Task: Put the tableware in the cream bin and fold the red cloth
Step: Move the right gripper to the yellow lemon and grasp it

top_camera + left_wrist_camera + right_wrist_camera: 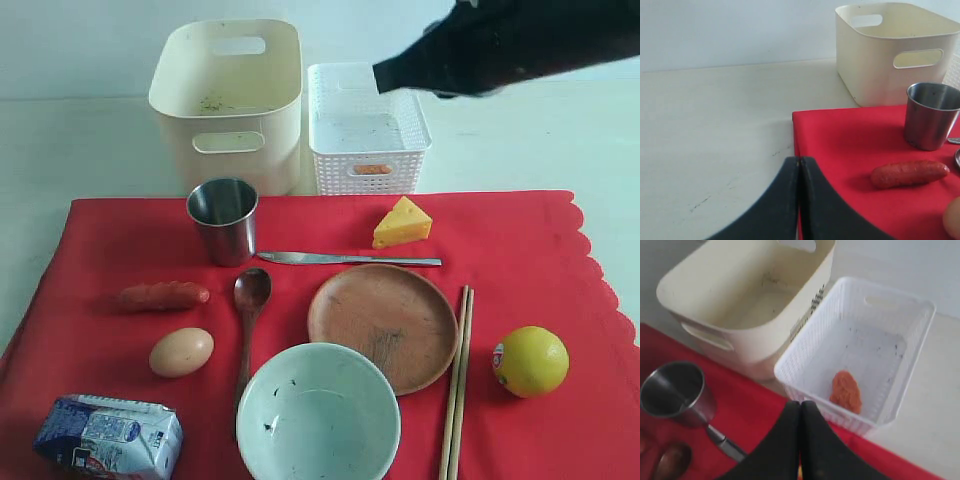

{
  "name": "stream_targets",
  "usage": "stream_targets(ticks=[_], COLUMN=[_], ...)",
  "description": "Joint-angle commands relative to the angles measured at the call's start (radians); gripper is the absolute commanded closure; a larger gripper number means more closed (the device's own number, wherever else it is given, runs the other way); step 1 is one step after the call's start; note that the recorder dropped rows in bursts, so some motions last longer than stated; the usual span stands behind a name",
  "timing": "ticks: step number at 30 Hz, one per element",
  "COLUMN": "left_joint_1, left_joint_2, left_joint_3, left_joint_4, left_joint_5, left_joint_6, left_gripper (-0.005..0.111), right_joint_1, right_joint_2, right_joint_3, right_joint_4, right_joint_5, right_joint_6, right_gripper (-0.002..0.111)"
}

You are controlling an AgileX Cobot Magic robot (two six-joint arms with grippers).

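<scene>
Hovering above the white lattice basket, our right gripper was pinched together, empty. Our left gripper, likewise closed on nothing, sat at the red cloth's left edge, probably keeping clear. The steel cup and other tableware lay on the cloth, nearer than the cream bin.

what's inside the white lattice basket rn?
One orange-red food piece lies on the floor of the white basket, near the wall facing the red cloth, plus a few dark specks. Nothing else shows; the shut right gripper covers part of that wall.
</scene>
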Motion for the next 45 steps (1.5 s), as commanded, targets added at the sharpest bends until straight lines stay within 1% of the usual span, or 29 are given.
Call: stream_targets(ticks=[1,3,9,13,16,18,21,24,28,31,38,43,45], left_joint_1=[0.002,0.002,0.002,0.002,0.002,0.002,0.002,0.002,0.002,0.002,0.002,0.002,0.002], left_joint_2=[-0.006,-0.006,-0.006,-0.006,-0.006,-0.006,-0.006,-0.006,-0.006,-0.006,-0.006,-0.006,-0.006], left_joint_3=[-0.001,-0.001,-0.001,-0.001,-0.001,-0.001,-0.001,-0.001,-0.001,-0.001,-0.001,-0.001,-0.001], left_joint_4=[-0.005,-0.005,-0.005,-0.005,-0.005,-0.005,-0.005,-0.005,-0.005,-0.005,-0.005,-0.005,-0.005], left_joint_5=[-0.008,-0.008,-0.008,-0.008,-0.008,-0.008,-0.008,-0.008,-0.008,-0.008,-0.008,-0.008,-0.008], left_joint_6=[-0.001,-0.001,-0.001,-0.001,-0.001,-0.001,-0.001,-0.001,-0.001,-0.001,-0.001,-0.001,-0.001], left_gripper=[0.104,0.104,0.104,0.104,0.104,0.104,0.104,0.104,0.104,0.104,0.104,0.104,0.104], right_joint_1=[0.001,0.001,0.001,0.001,0.001,0.001,0.001,0.001,0.001,0.001,0.001,0.001,0.001], right_joint_2=[-0.032,-0.032,-0.032,-0.032,-0.032,-0.046,-0.087,-0.156,-0.249,-0.266,-0.174,-0.091,-0.063], right_joint_3=[0.128,0.182,0.293,0.335,0.355,0.372,0.416,0.469,0.541,0.598,0.718,0.725,0.725], right_joint_4=[-0.008,-0.008,-0.006,-0.008,-0.014,-0.056,-0.082,-0.082,-0.082,-0.082,-0.077,-0.077,-0.077], right_joint_5=[-0.003,-0.008,-0.091,-0.035,0.026,0.059,0.061,0.043,0.025,-0.04,-0.223,-0.26,-0.289], right_joint_6=[0.042,0.053,0.053,0.053,0.044,0.044,0.056,0.086,0.112,0.132,0.132,0.133,0.133], right_gripper=[0.106,0.101,0.078,0.061,0.045,0.033,0.023,0.02,0.02,0.02,0.02,0.021,0.025])
